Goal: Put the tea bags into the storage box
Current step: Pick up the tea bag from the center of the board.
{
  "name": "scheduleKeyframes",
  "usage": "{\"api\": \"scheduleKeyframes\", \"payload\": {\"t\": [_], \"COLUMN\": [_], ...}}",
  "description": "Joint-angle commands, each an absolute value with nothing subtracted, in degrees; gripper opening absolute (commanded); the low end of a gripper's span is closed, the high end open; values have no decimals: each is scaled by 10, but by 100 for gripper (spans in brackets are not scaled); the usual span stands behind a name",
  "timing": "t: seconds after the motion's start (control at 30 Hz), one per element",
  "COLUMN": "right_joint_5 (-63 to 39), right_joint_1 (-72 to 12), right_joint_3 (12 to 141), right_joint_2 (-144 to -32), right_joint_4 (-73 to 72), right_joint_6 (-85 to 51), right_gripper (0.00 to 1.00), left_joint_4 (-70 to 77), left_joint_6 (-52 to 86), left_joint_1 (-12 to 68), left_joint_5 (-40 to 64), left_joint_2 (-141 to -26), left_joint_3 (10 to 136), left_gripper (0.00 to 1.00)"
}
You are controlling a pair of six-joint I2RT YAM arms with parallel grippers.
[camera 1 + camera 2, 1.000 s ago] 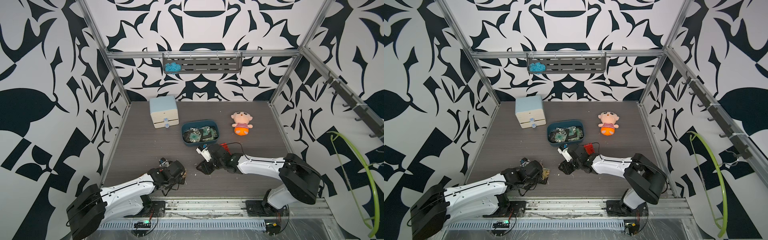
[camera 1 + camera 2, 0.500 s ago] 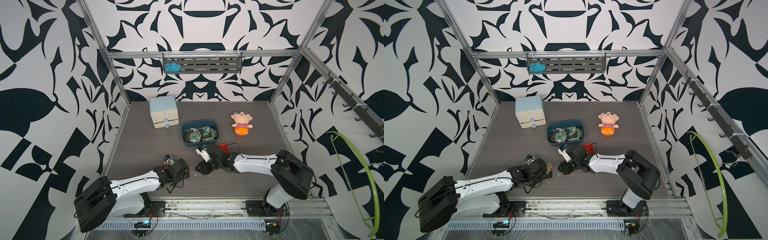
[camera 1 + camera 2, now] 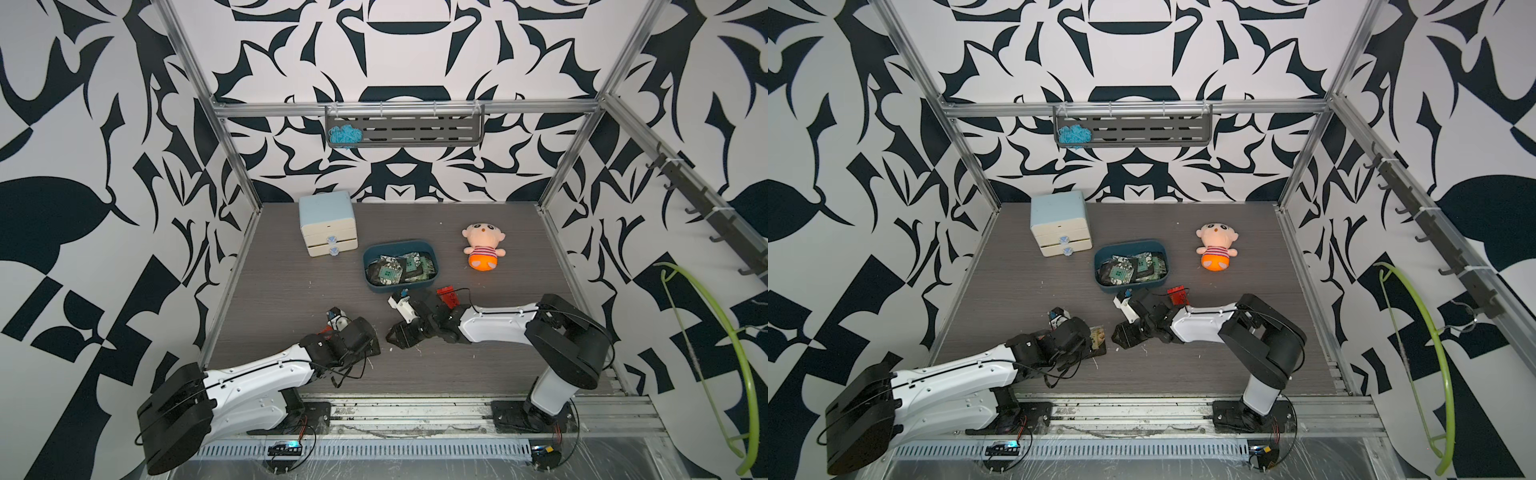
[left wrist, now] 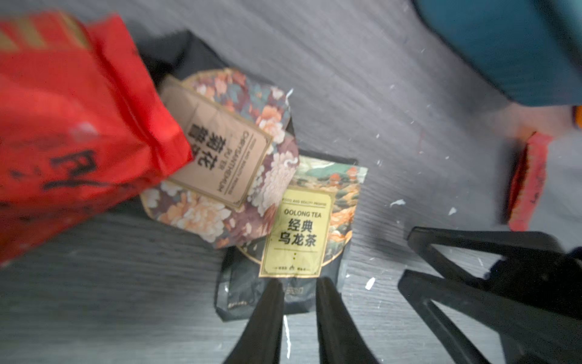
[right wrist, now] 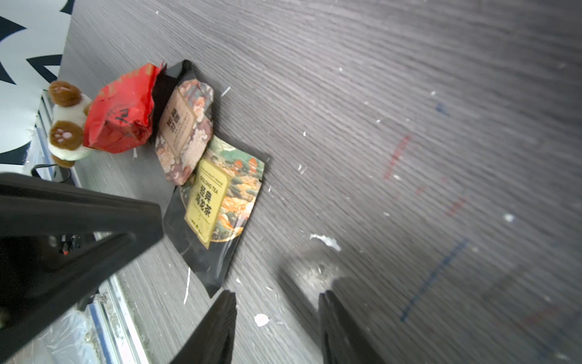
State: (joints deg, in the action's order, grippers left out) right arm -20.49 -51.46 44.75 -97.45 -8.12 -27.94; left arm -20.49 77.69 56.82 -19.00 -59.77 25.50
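Grey tabletop (image 3: pixel 282 291) — open stretch beside storage box (image 3: pixel 401 288); tea bags (image 4: pixel 299 233) near front

Oolong sachet (image 4: pixel 296 239) at left gripper (image 4: pixel 299 282) tips: glossy blk foil, matt yellow label. Red sachet (image 4: pixel 72 126) beyond: shiny, crinkly foil. Table (image 4: pixel 409 94): matt grey wood-grain. Storage box (image 3: pixel 399 286): smooth teal plastic.

Teal storage box (image 3: pixel 395 288), tea bags (image 3: pixel 386 272) heaped inside
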Motion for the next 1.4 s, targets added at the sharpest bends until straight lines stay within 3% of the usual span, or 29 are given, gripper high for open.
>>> {"api": "scheduleKeyframes", "payload": {"t": [0.0, 0.77, 1.37], "right_joint_5": [-216, -212, -221], "right_joint_1": [-515, -517, -512], "right_joint_3": [459, 464, 471], "right_joint_2": [-962, -966, -1011], "right_joint_4": [-104, -89, -106], "right_joint_6": [-283, -292, -370], "right_gripper": [47, 47, 45], "left_joint_4": [-245, -178, -85], "left_joint_6": [768, 743, 757], "left_joint_1": [570, 570, 570], "left_joint_5": [-241, -224, -172], "left_joint_2": [-594, -770, -840], "left_joint_3": [268, 319, 312], "left_gripper": [22, 17, 15]}}
